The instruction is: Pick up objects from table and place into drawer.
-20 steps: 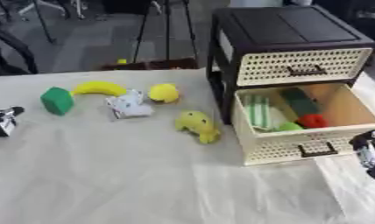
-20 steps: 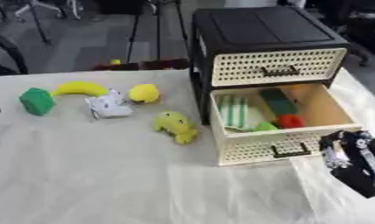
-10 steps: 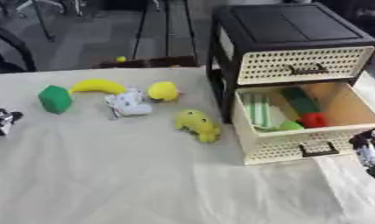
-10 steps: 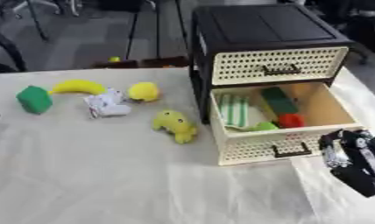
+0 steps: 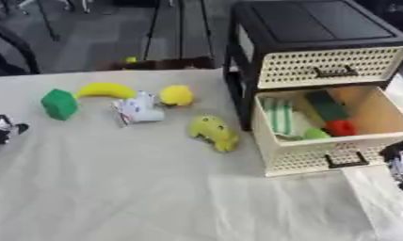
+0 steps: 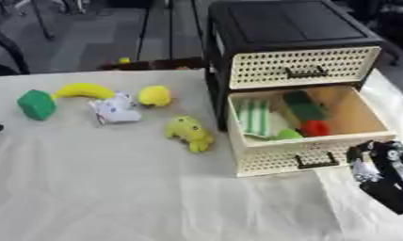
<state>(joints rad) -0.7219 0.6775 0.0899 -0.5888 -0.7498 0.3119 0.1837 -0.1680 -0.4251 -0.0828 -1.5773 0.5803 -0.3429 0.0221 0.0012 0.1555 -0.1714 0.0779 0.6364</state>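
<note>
Right hand (image 6: pixel 382 172) whole (right eye only), beside open drawer (image 6: pixel 308 153).

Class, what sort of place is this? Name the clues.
Probably a lab or workshop: a cloth-covered table with toys, a small drawer unit, and stand legs on grey floor behind.

Drawer unit (image 6: pixel 287 42): far right corner of the tabletop (image 5: pixel 155 197).
Open drawer (image 6: pixel 308 155): lower one, pulled toward the near edge; several items lie inside.
Block (image 5: pixel 59 104): near the left edge.
Banana (image 5: pixel 106 89): right of the block.
Crumpled packet (image 5: pixel 139 109): before the banana.
Round toy (image 5: pixel 177 95): right of the packet.
Lumpy toy (image 5: pixel 212 132): just left of the open drawer.
</note>
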